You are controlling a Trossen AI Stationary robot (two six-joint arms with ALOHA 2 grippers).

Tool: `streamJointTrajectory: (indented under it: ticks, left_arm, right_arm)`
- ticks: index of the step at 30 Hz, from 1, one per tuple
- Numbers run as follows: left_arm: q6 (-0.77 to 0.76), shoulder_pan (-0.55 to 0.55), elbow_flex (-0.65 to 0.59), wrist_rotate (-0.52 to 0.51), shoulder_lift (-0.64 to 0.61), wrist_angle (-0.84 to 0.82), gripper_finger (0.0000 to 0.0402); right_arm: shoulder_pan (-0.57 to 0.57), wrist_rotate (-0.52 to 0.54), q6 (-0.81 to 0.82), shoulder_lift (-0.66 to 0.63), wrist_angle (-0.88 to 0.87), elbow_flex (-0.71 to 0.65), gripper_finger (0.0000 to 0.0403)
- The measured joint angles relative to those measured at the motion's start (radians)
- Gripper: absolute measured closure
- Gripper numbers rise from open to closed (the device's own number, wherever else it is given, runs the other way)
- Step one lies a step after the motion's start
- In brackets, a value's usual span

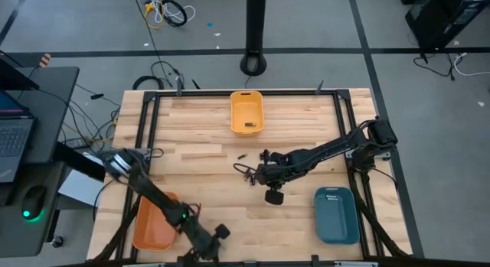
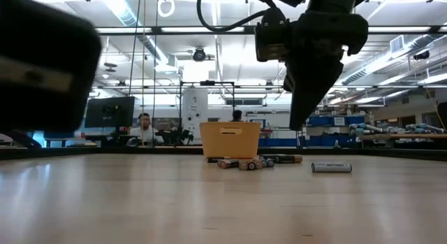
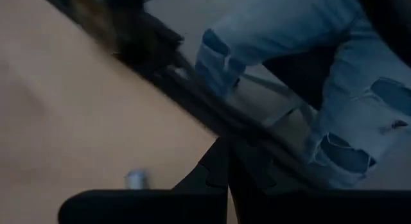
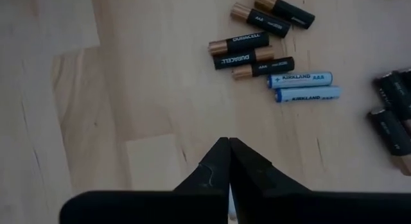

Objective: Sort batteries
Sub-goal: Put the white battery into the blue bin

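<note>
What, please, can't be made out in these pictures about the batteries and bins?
- Yellow bin: the high view shows a dark item inside, too small to identify; in the low view its wall hides the contents.
- Blue bin: no contents can be made out from above.
- Batteries: the right wrist view's edge cuts off the dark ones at one side, so there is no full count.
- Left wrist view: blurred; a pale object is unidentifiable.

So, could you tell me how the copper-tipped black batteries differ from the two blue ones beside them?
The black batteries are dark with copper ends; the blue batteries are pale blue with white ends. The black ones lie fanned at slightly differing angles, while the blue pair lies parallel, side by side. All lie flat on the wooden table, ungripped.
</note>
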Motion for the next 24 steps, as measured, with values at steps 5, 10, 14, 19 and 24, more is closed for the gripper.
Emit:
streamJointTrajectory:
  ticks: [5,10,14,19,24]
  left_arm:
    - [-0.057,-0.049,0.066,-0.163,0.073,0.007,0.0389]
    - [-0.109,-0.069,0.069,-0.33,0.081,0.012,0.0389]
    - [-0.108,-0.069,0.069,-0.351,0.081,0.004,0.0389]
    - [-0.08,-0.063,0.07,-0.349,0.073,-0.022,0.0389]
    - [-0.051,-0.059,0.067,-0.357,-0.017,-0.125,0.0389]
  right_arm:
    - [0.0,0.015,0.02,0.0,0.002,0.0,0.0395]
    - [0.012,0.025,0.05,0.0,0.007,0.0,0.0392]
    - [0.032,0.043,0.088,0.0,0.017,0.0,0.0392]
    - [0.067,0.06,0.14,-0.001,0.031,0.0,0.0392]
    - [0.107,0.09,0.181,-0.002,0.031,0.0,0.0392]
